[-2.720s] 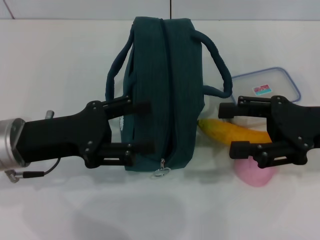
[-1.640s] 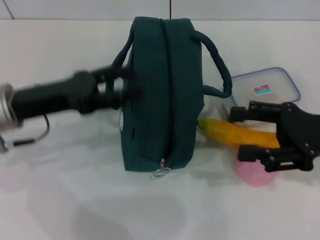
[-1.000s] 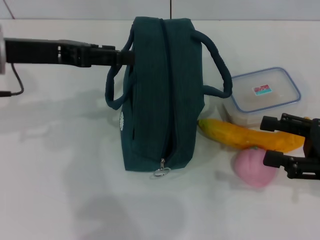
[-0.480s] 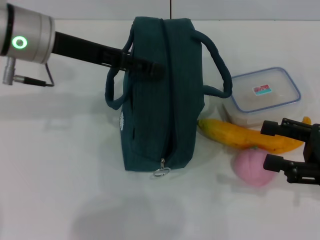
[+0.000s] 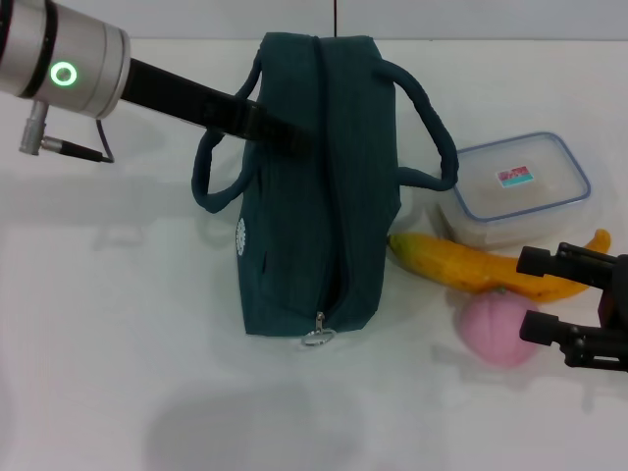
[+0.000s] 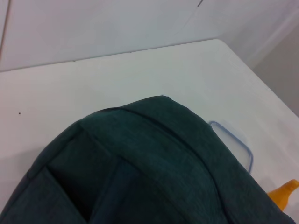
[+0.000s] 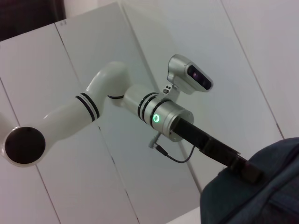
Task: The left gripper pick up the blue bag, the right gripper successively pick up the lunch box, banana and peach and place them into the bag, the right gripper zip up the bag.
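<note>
Head view: left gripper [image 5: 280,134] reaches over the blue bag's [image 5: 319,196] near-side handle; jaws hidden, grip cannot tell. Bag lies unzipped on the counter [image 5: 118,343], long axis running away from robot. Right gripper [image 5: 549,294], jaws open and empty, hovers by the peach [image 5: 491,329].

Left wrist view: bag fabric directly below.

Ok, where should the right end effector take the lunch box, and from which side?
Probably across the short width of the lunch box, descending from above. It lies flat with its lid up; the banana crowds its near edge, so a side approach is blocked there.
</note>
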`<control>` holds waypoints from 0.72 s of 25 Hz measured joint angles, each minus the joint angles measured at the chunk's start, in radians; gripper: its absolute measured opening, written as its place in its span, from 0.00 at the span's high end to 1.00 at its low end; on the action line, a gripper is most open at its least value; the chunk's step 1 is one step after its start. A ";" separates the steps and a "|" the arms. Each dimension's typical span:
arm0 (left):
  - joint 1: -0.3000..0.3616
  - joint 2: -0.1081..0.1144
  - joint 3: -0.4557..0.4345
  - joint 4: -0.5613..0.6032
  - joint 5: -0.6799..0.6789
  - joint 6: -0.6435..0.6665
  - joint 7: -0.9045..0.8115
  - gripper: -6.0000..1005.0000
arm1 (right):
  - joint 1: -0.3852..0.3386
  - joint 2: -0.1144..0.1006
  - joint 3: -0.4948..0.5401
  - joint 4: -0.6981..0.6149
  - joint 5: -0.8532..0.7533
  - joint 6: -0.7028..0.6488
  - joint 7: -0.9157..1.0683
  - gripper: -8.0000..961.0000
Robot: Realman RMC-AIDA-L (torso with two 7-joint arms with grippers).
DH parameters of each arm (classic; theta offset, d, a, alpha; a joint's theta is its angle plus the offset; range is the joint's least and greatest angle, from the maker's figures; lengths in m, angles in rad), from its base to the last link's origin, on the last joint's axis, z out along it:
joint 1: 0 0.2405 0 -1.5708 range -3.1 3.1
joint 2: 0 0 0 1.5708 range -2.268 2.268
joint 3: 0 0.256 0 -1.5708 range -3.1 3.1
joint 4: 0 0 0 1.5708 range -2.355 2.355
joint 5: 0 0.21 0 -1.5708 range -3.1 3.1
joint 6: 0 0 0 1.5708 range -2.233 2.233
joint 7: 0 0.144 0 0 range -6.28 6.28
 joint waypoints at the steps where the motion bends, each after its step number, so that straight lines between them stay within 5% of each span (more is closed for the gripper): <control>1: 0.000 0.001 0.000 0.000 0.001 0.000 -0.001 0.28 | 0.000 0.000 0.000 0.000 0.000 0.004 0.000 0.25; 10: -0.001 0.002 0.002 0.001 0.007 0.000 -0.003 0.67 | 0.007 0.002 -0.001 0.021 -0.005 0.016 0.000 0.26; 13: -0.001 0.002 0.003 0.001 0.007 0.000 -0.004 0.88 | 0.007 0.002 -0.001 0.026 -0.004 0.032 0.002 0.26; 18: -0.001 0.001 0.003 0.002 0.008 0.002 -0.004 0.91 | 0.002 0.014 0.015 0.028 0.017 0.051 0.006 0.27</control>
